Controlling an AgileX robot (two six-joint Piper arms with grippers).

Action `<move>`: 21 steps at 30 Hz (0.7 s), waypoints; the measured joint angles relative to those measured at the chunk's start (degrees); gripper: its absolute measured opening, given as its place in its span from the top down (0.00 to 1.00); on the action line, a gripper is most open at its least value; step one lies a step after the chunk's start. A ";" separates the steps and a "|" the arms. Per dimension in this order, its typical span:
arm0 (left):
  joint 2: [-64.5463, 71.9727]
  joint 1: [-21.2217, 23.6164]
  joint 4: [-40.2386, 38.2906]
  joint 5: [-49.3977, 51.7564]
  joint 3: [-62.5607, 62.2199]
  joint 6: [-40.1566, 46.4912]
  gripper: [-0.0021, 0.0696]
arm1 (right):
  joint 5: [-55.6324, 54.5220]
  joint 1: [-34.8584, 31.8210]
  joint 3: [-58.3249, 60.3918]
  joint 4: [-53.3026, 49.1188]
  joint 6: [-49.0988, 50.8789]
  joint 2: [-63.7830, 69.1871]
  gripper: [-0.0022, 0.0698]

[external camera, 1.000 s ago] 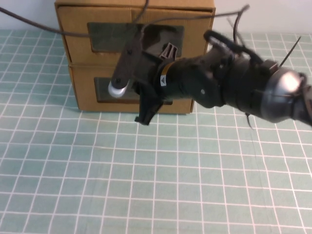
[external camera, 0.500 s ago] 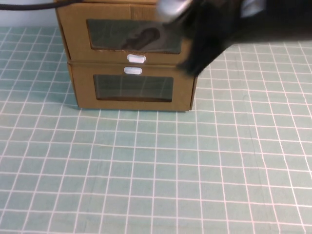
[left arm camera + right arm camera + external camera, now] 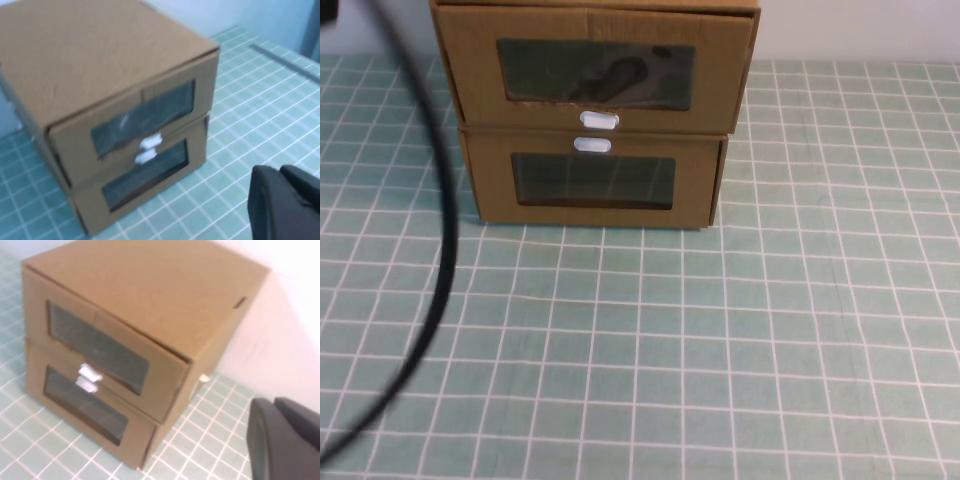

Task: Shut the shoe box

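Note:
The shoe box (image 3: 595, 70) is the upper of two stacked brown cardboard boxes, with a clear window and a white pull tab (image 3: 599, 120) below it. Its drawer front looks pushed in, level with its sleeve. It also shows in the left wrist view (image 3: 115, 65) and the right wrist view (image 3: 150, 300). Neither gripper shows in the high view. My left gripper (image 3: 280, 171) is shut and empty, above the mat and well off the boxes' front. My right gripper (image 3: 274, 403) is shut and empty, off the boxes' right front corner.
The similar lower box (image 3: 595, 185) has its white tab (image 3: 592, 144) above its window. A black cable (image 3: 445, 230) hangs across the left of the high view. Both boxes stand on the green gridded mat (image 3: 720, 340), with a pale wall behind them.
The right arm, which was in front of the boxes a second ago, has lifted away and left the high view. A black cable has swung in at the left.

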 joint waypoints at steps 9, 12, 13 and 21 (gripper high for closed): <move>-22.97 0.00 1.22 -13.34 32.74 0.34 0.98 | -18.16 -0.83 26.72 5.26 0.21 -17.71 0.99; -29.33 0.00 1.22 -15.34 40.55 0.34 0.98 | -19.89 -0.83 34.65 6.60 0.21 -23.38 0.99; -31.22 0.00 1.22 -16.21 43.01 -0.08 0.98 | -20.19 -0.83 37.36 7.66 0.21 -25.36 0.99; -39.93 0.00 0.97 -24.62 59.22 -1.68 0.98 | -23.59 -0.83 55.88 12.77 -0.01 -37.54 0.99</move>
